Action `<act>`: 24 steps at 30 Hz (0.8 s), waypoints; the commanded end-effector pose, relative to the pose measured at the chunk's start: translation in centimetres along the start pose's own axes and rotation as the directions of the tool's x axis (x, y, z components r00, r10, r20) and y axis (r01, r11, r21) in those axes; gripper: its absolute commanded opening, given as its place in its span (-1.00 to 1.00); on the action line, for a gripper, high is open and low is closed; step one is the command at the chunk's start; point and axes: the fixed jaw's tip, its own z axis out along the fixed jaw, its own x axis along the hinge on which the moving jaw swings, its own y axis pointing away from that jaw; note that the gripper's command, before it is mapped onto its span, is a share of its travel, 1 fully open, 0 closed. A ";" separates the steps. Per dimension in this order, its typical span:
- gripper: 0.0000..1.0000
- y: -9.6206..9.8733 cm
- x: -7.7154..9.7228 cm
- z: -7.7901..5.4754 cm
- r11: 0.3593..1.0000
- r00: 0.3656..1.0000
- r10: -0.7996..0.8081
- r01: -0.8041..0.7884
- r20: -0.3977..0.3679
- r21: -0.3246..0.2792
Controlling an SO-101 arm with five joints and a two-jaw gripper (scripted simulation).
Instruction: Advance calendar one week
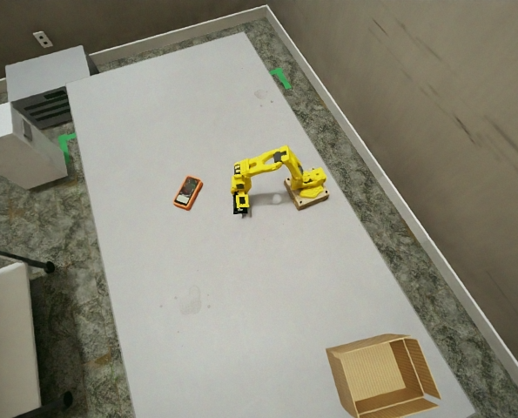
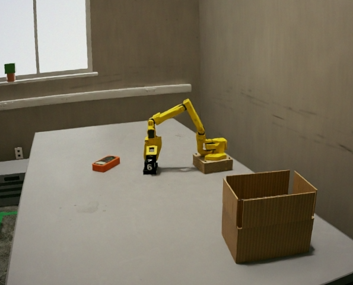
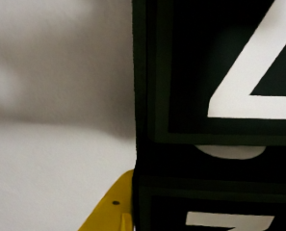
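In the exterior view a black cube with an upright white 6 stands in the black tray. Just above it shows part of another dark face with a white mark. In the top view the tray lies under the gripper. The wrist view shows one cube face with a large, cut-off white digit; below it another cube has a cut-off digit. A narrow dark gap with a pale spot lies between them. My gripper is shut on a cube at the tray. The month name and front date are hidden.
An orange-cased meter lies beyond the tray from the arm's base. The arm's wooden base stands on the right side of the table. A cardboard box stands at the table's far end from the wall corner.
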 end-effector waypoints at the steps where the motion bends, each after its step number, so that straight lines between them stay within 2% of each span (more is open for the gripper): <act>1: -1.00 -0.3 0.2 -0.5 1.000 1.000 0.017 -0.017 0.002 0.021; 24: -1.00 -0.4 0.2 -0.9 1.000 1.000 0.017 -0.017 0.002 0.021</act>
